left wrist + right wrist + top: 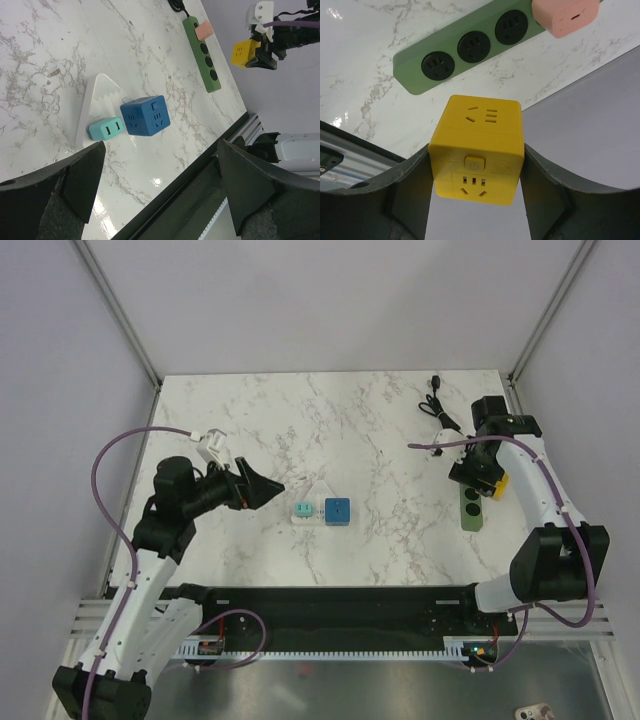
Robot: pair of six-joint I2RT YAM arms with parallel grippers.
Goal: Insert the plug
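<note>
My right gripper (487, 480) is shut on a yellow cube plug (479, 150), held in the air above the green power strip (465, 47) near the table's right edge. The cube also shows in the top view (498, 484) and in the left wrist view (245, 52). The strip (472, 510) has three empty black sockets and a pink plug (565, 15) in its far end. My left gripper (262, 487) is open and empty, above the table left of centre; its view shows the strip (202, 55) far off.
A blue cube socket (337, 511), a teal adapter (301, 511) and a white triangular piece (318, 492) lie at the table's centre. The strip's black cable (437, 405) runs to the back right. The frame's post stands by the right edge.
</note>
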